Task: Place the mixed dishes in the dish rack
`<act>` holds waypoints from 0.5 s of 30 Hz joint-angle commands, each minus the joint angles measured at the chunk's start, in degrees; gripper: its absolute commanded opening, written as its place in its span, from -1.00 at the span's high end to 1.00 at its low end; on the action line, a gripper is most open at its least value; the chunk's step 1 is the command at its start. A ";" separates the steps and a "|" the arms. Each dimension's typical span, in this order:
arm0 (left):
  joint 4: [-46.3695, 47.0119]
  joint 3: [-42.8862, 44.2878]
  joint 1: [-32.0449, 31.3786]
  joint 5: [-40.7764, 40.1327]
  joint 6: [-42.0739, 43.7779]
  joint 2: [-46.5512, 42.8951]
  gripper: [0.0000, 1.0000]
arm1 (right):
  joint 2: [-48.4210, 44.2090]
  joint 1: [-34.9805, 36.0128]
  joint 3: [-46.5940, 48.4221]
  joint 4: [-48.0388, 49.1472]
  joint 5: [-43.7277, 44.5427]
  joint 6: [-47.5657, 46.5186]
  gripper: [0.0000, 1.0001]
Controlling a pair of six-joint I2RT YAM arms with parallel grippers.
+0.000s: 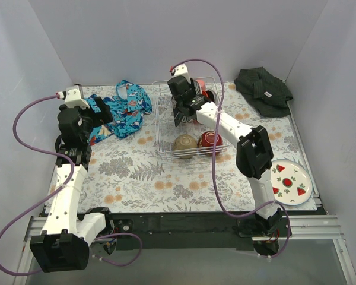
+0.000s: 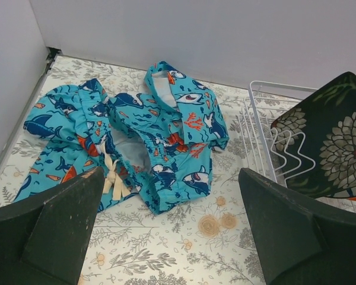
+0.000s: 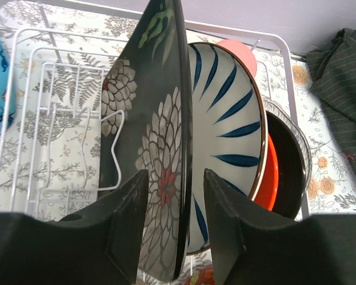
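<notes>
Two fingers [image 3: 126, 228] flank dark square plate [image 3: 160, 136], seemingly clear.

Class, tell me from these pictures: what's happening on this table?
The right gripper straddles the dark square plate, standing on edge in the dish rack beside the striped plate, jaws apart. The cream bowl and dark red bowl sit there too. The left gripper hangs open near the blue cloth. The watermelon plate lies outside the rack.

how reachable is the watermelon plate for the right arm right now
Probably reachable: the watermelon plate lies flat and uncovered near the right arm's base. The right tool would first have to lift clear of the dark square plate it straddles in the dish rack.
</notes>
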 commanded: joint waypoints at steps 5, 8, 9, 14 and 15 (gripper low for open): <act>1.64 0.33 0.25 4.25 -0.13 -1.15 -0.96 | -13.02 0.30 -1.74 1.06 -2.78 -3.88 -0.04; 1.38 0.95 0.25 12.84 1.27 -1.15 -0.96 | -21.18 -2.94 -9.61 0.88 -7.00 -5.55 -0.13; 1.12 1.47 0.16 16.61 1.80 -0.36 -0.96 | -23.55 -5.65 -12.01 0.79 -7.61 -5.82 -0.18; -0.72 4.99 -0.89 41.23 1.89 4.12 -0.90 | -36.31 -17.43 -26.06 -2.54 -18.93 -12.58 -0.26; -1.08 5.78 -1.68 43.26 1.72 4.91 -0.88 | -37.89 -21.80 -28.62 -3.50 -21.66 -17.12 -0.26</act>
